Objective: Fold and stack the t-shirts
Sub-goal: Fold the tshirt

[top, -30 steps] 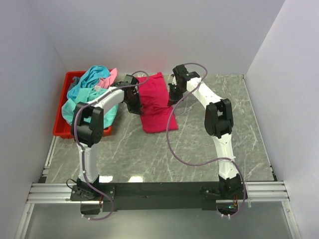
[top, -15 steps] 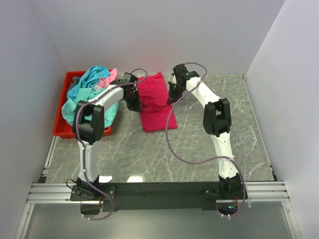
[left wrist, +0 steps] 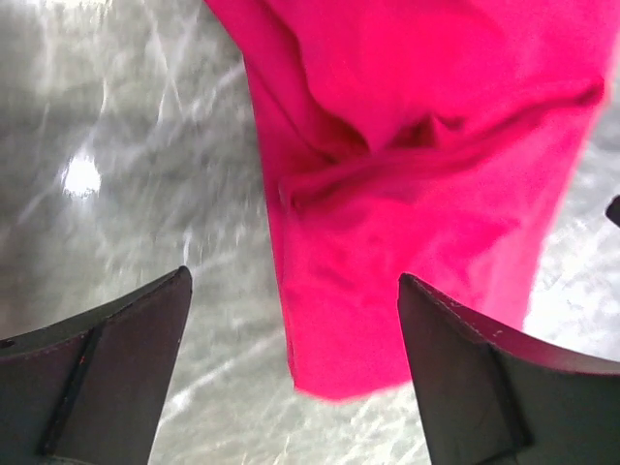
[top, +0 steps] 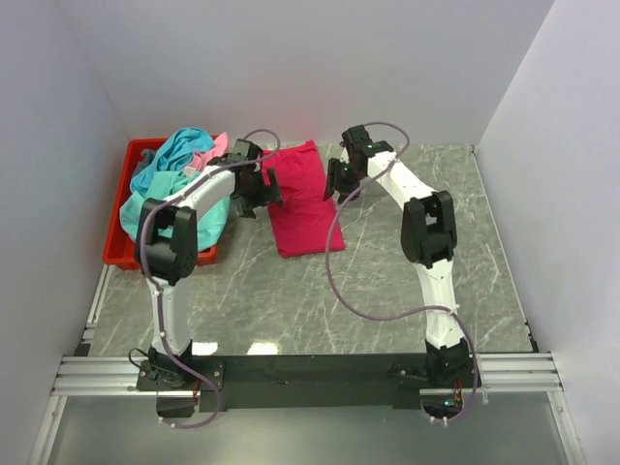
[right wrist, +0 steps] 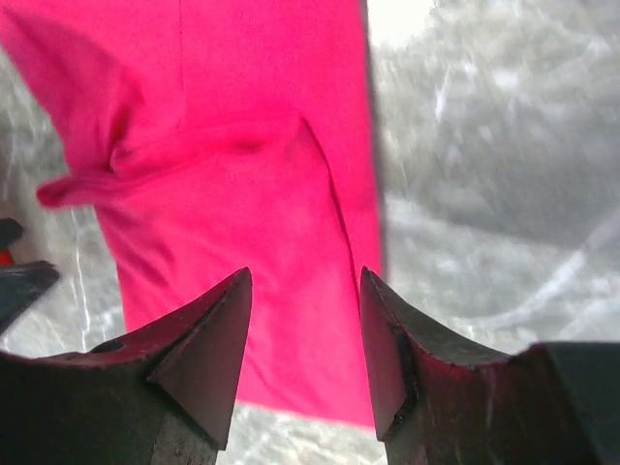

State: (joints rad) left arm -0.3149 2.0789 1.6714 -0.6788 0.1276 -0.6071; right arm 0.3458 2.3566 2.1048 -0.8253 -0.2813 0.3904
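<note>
A magenta-red t-shirt [top: 300, 199] lies folded into a long strip on the grey marble table [top: 387, 281], with a crease across its middle. My left gripper [top: 262, 191] hovers at its left edge, jaws wide open and empty. The left wrist view shows the t-shirt [left wrist: 417, 145] beyond the left gripper [left wrist: 294, 278], with its near end between the spread fingers [left wrist: 126, 358]. My right gripper [top: 337, 184] stands at the right edge, open and empty. In the right wrist view the t-shirt [right wrist: 242, 145] lies below the right gripper [right wrist: 306, 275]. Teal [top: 179, 160] and light pink [top: 215, 147] t-shirts are heaped in the bin.
A red plastic bin [top: 118, 247] stands at the table's left side against the wall, piled high with the shirts. White walls close in the back and both sides. Bare marble stretches from the folded shirt toward the arm bases and to the right.
Both grippers were shut at the magenta-red shirt's edges and now stand open, having let it go. The shirt lies flat in the same place; both wrists have shifted slightly.
</note>
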